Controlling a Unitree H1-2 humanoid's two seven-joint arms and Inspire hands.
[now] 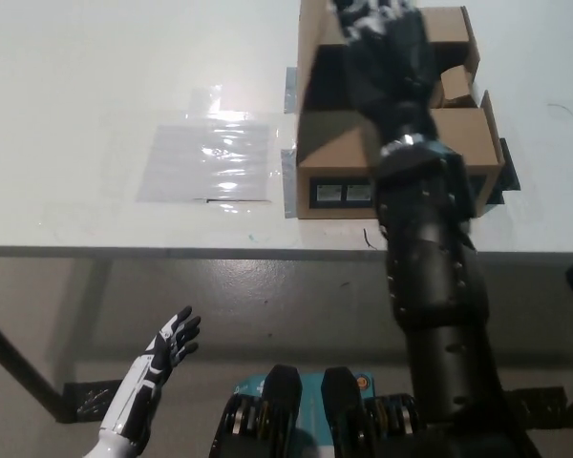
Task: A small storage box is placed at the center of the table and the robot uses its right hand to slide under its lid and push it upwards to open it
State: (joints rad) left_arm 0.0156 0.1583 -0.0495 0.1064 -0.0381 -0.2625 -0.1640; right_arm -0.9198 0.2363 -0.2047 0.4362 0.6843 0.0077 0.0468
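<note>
- The storage box (401, 176), brown cardboard, sits on the white table (95, 86) toward its right side, close to the front edge; we see its interior open from above, with cardboard partitions showing at the right.
- Our black right hand (382, 43) reaches over the middle of the box toward its far edge; we cannot tell whether its fingers are spread or curled, since they run up to the top border and blur against the dark forearm.
- The right arm (430, 286) rises from the bottom right and crosses the box front, covering much of the box's centre and part of its dark front panel.
- We cannot make out the lid as a separate piece; where it lies behind the hand is hidden or cut off by the top edge.
- Two small pale labels (344, 194) show on the dark front panel, too small to read.
- A clear plastic sheet (208, 157) lies flat on the table to the left of the box, well apart from the hand, glaring with reflections.
- Grey tape strips (288, 181) sit along the box's left side.
- Our white left hand (167, 348) rests below the table edge at the lower left, empty, fingers spread.
</note>
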